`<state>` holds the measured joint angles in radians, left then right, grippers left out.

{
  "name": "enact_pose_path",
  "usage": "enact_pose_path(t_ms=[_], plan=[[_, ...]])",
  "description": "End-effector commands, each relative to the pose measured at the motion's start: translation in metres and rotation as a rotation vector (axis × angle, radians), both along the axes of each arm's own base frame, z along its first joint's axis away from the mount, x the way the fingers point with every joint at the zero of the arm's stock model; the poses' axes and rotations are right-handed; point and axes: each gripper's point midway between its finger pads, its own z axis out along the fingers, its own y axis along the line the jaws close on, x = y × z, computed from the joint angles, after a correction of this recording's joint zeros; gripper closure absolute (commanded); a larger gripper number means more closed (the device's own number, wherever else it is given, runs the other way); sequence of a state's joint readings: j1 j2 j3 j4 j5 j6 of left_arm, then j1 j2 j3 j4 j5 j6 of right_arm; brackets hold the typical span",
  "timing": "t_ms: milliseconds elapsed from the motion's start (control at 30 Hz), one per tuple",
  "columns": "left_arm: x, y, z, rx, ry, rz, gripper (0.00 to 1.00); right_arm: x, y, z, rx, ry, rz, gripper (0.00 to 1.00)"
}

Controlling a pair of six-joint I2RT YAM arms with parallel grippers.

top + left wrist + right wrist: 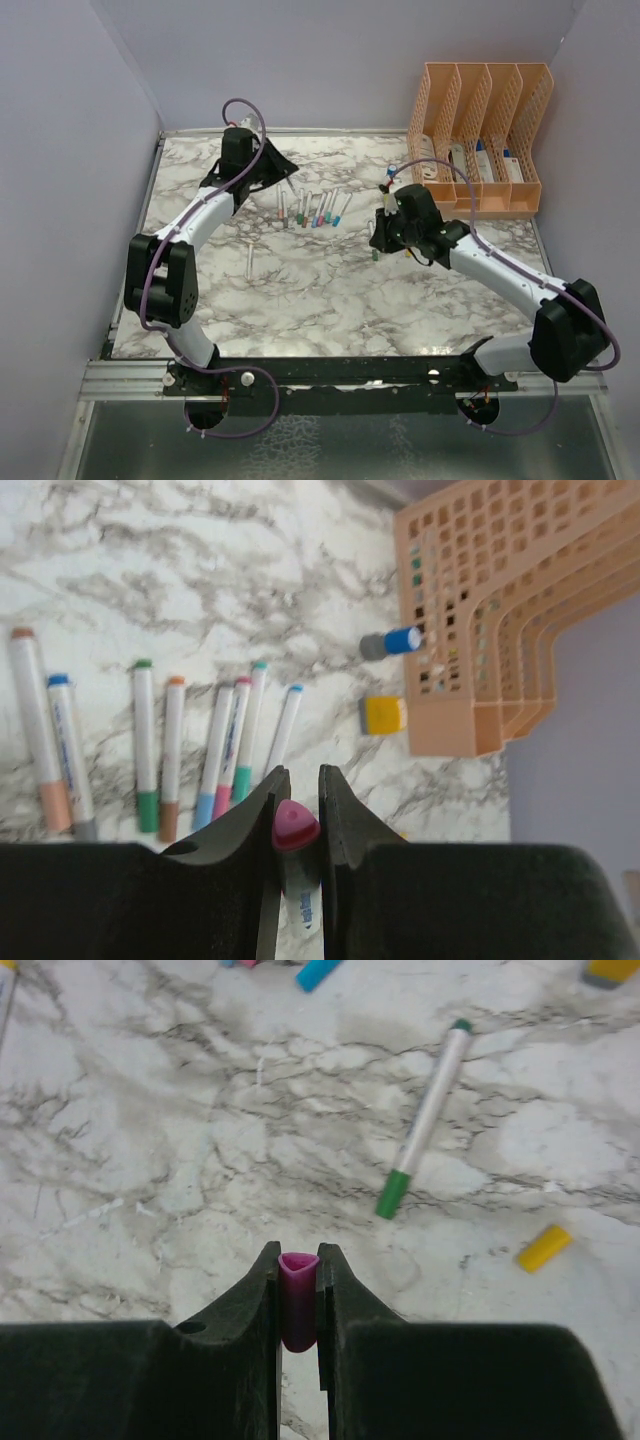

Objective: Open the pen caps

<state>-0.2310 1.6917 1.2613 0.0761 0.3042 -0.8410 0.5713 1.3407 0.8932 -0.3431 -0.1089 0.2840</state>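
Magenta cap point(298, 1300), no pen attached, pinched between right fingers point(340, 1295).
Left fingers point(250, 820) pinch pink-tipped pen point(297, 830), tip toward twelve o'clock.

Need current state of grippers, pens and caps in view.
left gripper: shut on a pen
pink end cap of that pen: on
right gripper: shut on a detached pink cap
green pen: lying flat, both caps on
yellow cap: off, lying loose
row of pens: lying flat, capped
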Motion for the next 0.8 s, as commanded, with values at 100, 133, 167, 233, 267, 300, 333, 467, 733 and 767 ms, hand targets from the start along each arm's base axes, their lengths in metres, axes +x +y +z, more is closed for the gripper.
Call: enact_pose_path(t_ms=[100, 133, 167, 233, 267, 300, 333, 467, 733, 767], plan=[[-0.076, 0.020, -0.089, 0.330, 0.299, -0.224, 1.00, 0.058, -0.070, 0.014, -0.207, -0.036, -0.296, 0.99], [-0.083, 0.023, -0.097, 0.356, 0.324, -0.230, 1.00, 0.063, -0.077, 0.013, -0.209, -0.033, -0.319, 0.99], [-0.090, 0.026, -0.095, 0.379, 0.326, -0.232, 1.00, 0.067, -0.084, 0.011, -0.216, -0.028, -0.340, 0.99], [-0.100, 0.029, -0.100, 0.429, 0.349, -0.243, 1.00, 0.073, -0.097, 0.005, -0.234, -0.013, -0.374, 0.99], [-0.104, 0.031, -0.104, 0.455, 0.363, -0.250, 1.00, 0.074, -0.103, 0.002, -0.242, -0.004, -0.386, 0.99], [-0.109, 0.031, -0.108, 0.478, 0.382, -0.263, 1.00, 0.075, -0.107, 0.000, -0.246, 0.002, -0.396, 0.99], [-0.114, 0.031, -0.112, 0.500, 0.397, -0.276, 1.00, 0.075, -0.110, -0.002, -0.248, 0.007, -0.402, 0.99], [-0.131, 0.029, -0.128, 0.562, 0.454, -0.320, 1.00, 0.073, -0.117, -0.008, -0.243, 0.032, -0.420, 0.99], [-0.148, 0.043, -0.158, 0.679, 0.532, -0.294, 1.00, 0.064, -0.121, -0.027, -0.239, 0.095, -0.430, 0.99], [-0.149, 0.046, -0.160, 0.692, 0.537, -0.289, 1.00, 0.062, -0.122, -0.030, -0.241, 0.104, -0.433, 0.99]])
